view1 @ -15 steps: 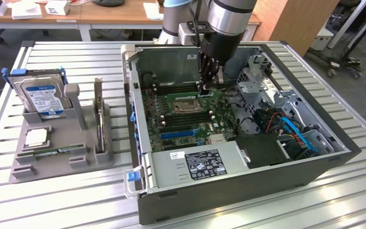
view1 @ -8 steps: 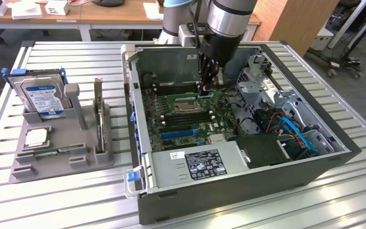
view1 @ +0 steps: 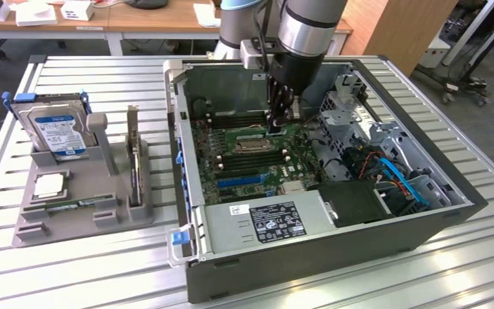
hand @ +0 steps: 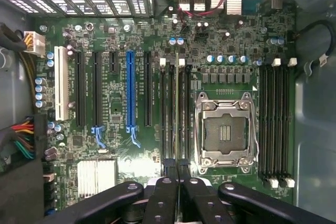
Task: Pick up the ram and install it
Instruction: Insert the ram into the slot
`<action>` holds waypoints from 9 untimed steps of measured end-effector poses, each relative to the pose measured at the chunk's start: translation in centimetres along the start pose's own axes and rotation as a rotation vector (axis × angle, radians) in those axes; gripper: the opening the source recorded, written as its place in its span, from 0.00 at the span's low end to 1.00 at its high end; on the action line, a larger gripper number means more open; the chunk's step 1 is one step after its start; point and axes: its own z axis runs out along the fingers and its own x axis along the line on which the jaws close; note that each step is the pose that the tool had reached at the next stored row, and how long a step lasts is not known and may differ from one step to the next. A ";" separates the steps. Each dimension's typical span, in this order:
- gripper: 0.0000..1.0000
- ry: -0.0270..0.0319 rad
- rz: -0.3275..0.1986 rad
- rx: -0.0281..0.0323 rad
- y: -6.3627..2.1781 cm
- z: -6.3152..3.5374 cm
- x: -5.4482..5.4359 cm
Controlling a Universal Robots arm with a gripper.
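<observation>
A slatted metal surface (view1: pixel 478 257) is carrying the whole setup, and an open computer case (view1: pixel 316 270) is lying on its side on it, taking up the middle and the exterior view's right. The robot arm (view1: pixel 311 32) is reaching straight down into the case from above. The green motherboard (view1: pixel 247 164) is lying flat in the case floor. Just outside the case wall, at the exterior view's left, a grey holder (view1: pixel 58 226) is sitting on the surface. It is propping up a hard drive (view1: pixel 58 132) and a dark expansion card (view1: pixel 133 154), both standing on edge.

Inside the case, the jaws are hanging low over the bank of memory slots (hand: pixel 175 108) just beside the empty processor socket (hand: pixel 226 132). They are pressing together, or very nearly so. A ram, a thin green stick, is pinched between them.

Another ram (view1: pixel 80 205) that can be made out is lying flat in the front part of the holder, a narrow green stick well apart from the jaws. It is lying toward the exterior view's left of them, with the case wall between the two. Its long axis is running across the exterior view, along the holder's front edge. By my judgement that is roughly the same heading as the slots under the jaws. So the ram in the holder is not looking installed.
</observation>
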 end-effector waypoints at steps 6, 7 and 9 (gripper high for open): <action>0.11 0.0000 0.000 0.0008 -0.02 0.76 0.0; 0.11 -0.0002 0.000 0.0010 -0.03 0.88 0.0; 0.11 0.0000 0.000 0.0012 -0.04 1.09 0.0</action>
